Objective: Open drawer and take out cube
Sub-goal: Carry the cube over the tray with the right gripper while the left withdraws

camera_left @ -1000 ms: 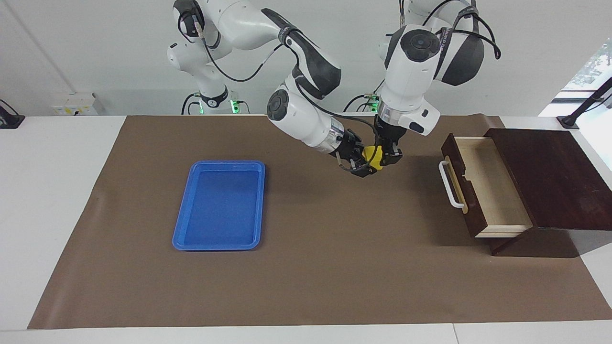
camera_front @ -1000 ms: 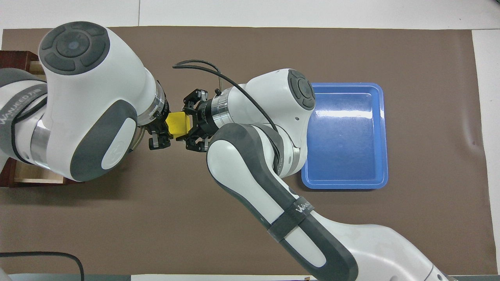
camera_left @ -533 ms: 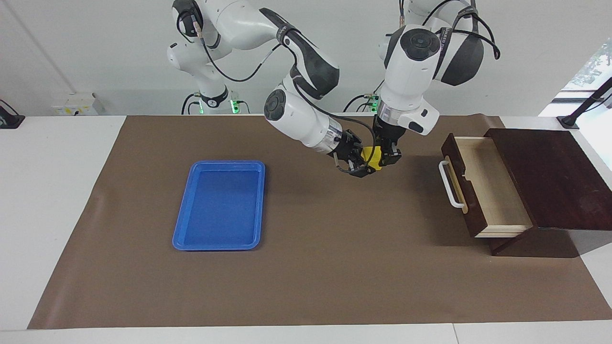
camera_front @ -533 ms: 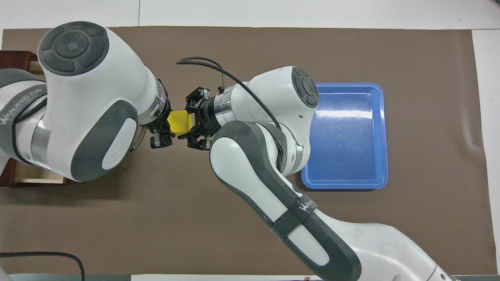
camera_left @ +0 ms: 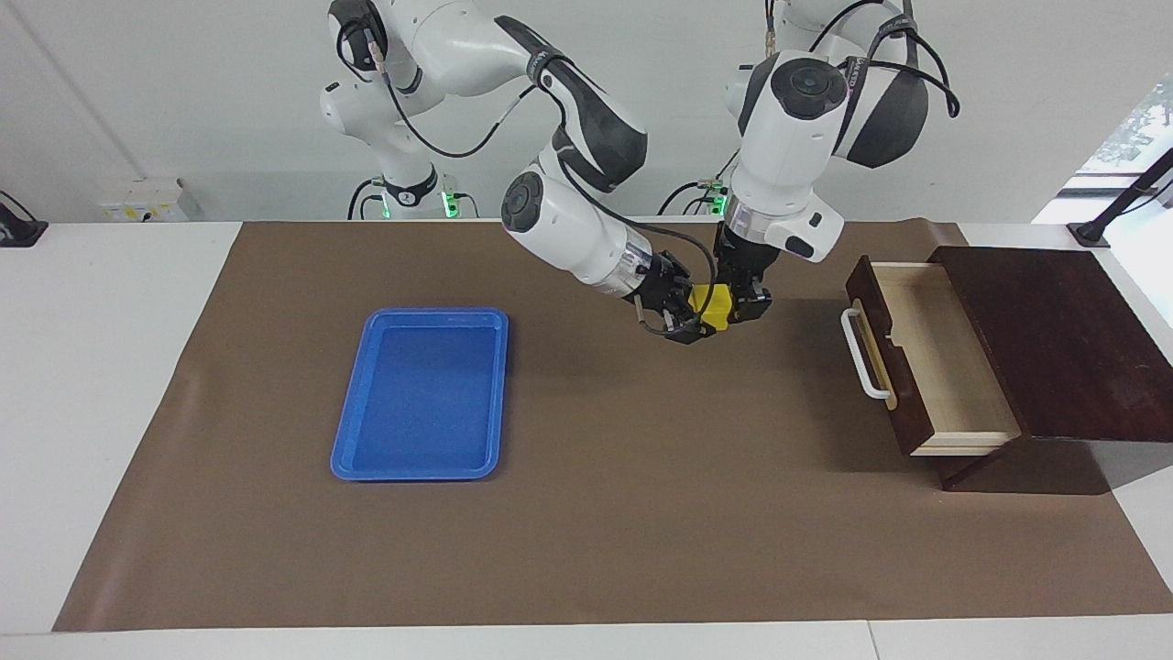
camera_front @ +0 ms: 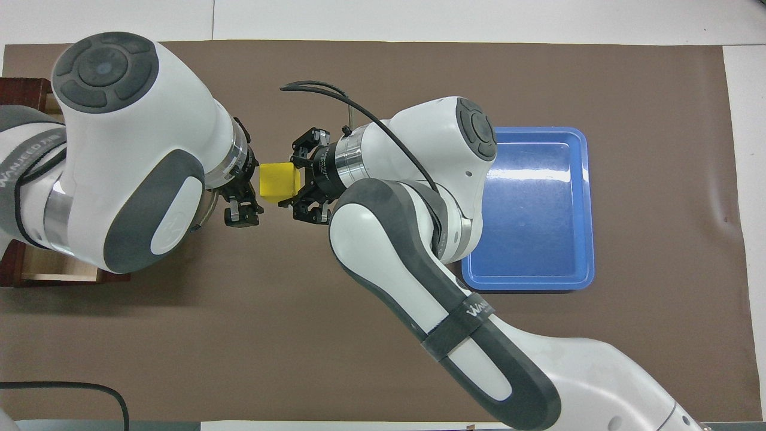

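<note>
The small yellow cube (camera_left: pixel 713 307) (camera_front: pixel 278 181) hangs in the air over the brown mat, between the blue tray and the drawer. My right gripper (camera_left: pixel 696 316) (camera_front: pixel 292 182) slants down and is shut on the cube from the tray's side. My left gripper (camera_left: pixel 747 301) (camera_front: pixel 244 194) points straight down right beside the cube on the drawer's side, its fingers spread and off the cube. The dark wooden drawer (camera_left: pixel 944 357) is pulled out of its box, its pale inside bare and its white handle (camera_left: pixel 861 356) facing the grippers. From overhead the left arm covers most of it.
A flat blue tray (camera_left: pixel 422 475) (camera_front: pixel 589 209) lies on the brown mat (camera_left: pixel 641 513) toward the right arm's end of the table. The drawer's dark box (camera_left: pixel 1054 339) stands at the left arm's end. Both arms crowd the mat's middle.
The left gripper let go of the cube and opened. The right gripper, still shut on the cube, drew it slightly toward the tray, away from the left fingers.
</note>
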